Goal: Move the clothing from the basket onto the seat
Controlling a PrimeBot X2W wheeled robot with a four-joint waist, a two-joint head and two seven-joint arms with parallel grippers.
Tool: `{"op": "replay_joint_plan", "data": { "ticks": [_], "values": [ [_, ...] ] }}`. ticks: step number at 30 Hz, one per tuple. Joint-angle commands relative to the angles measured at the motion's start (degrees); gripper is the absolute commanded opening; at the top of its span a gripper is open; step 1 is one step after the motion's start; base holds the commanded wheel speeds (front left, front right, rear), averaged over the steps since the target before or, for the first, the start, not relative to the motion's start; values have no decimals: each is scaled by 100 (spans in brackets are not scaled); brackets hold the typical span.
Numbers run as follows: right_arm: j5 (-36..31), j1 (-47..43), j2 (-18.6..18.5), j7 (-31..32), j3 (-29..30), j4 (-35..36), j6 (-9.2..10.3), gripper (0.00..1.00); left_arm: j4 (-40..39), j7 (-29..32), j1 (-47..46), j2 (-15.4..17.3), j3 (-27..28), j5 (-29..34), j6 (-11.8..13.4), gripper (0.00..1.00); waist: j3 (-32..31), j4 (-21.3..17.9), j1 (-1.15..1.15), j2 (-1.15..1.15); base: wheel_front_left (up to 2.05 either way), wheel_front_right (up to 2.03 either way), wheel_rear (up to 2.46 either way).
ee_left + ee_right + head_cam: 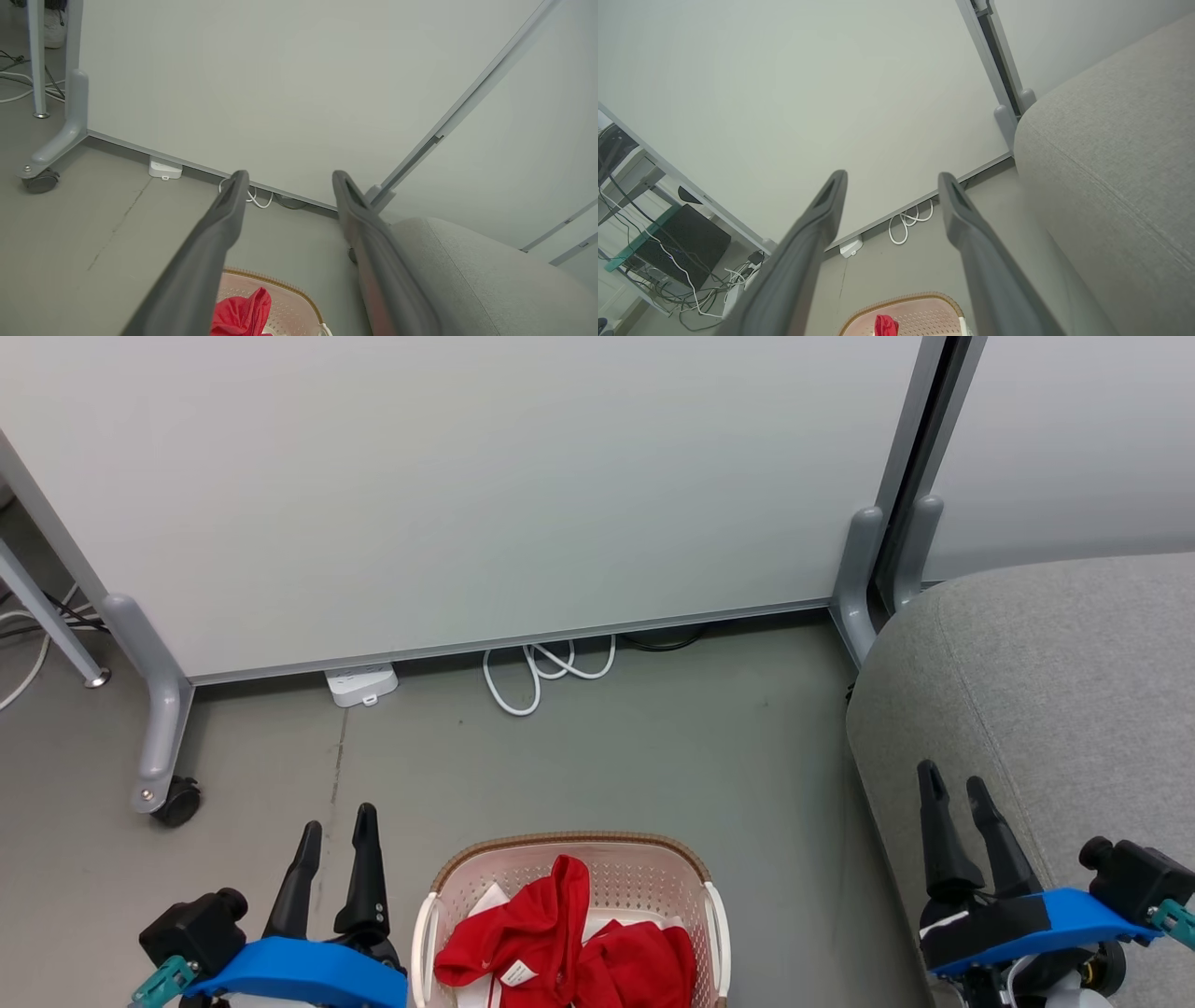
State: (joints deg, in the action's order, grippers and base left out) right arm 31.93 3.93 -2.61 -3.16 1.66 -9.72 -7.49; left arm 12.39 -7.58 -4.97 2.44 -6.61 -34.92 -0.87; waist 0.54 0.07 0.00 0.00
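Red clothing (560, 943) lies bunched in the cream perforated basket (653, 868) on the floor at the bottom centre of the head view. The grey seat (1055, 691) fills the right side. My left gripper (336, 826) hovers open just left of the basket, nothing between its fingers. My right gripper (952, 784) is open above the seat's front edge, also empty. The left wrist view looks past my left gripper (287, 179) to the clothing (243, 312), basket (289, 303) and seat (476, 275). From the right wrist, my right gripper (892, 179) frames the basket (920, 312), a red tip of clothing (886, 324) and the seat (1115, 163).
A white partition panel (467, 476) on grey castor legs (163, 728) stands behind the basket. A white power strip (362, 684) and looped white cable (541, 672) lie at its foot. Bare grey floor (653, 756) separates the panel from the basket. A desk with cables (654, 242) stands further left.
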Motion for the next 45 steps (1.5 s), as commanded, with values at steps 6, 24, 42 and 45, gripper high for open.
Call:
{"op": "replay_joint_plan", "data": {
  "ticks": [6, 24, 42, 45],
  "values": [
    [-518, 37, -28, -124, -44, 99, 0, 100, -4, -130, -171, 42, -87, 462, 77, 100, 22, -7, 0, 0, 0, 0, 0],
    [-1591, -22, -32, -156, 29, 193, 0, 100, 74, -380, -186, 47, -195, 1174, 242, 100, 19, -11, 0, 0, 0, 0, 0],
    [-2563, -72, -36, -127, 106, 245, 1, 100, 115, -586, -190, 54, -218, 1724, 365, 100, 6, -9, 0, 0, 0, 0, 0],
    [-2699, -73, -37, -145, 89, 248, 1, 100, 130, -629, -181, 56, -249, 1838, 372, 100, -1, -10, 0, 0, 0, 0, 0]
  ]
}}
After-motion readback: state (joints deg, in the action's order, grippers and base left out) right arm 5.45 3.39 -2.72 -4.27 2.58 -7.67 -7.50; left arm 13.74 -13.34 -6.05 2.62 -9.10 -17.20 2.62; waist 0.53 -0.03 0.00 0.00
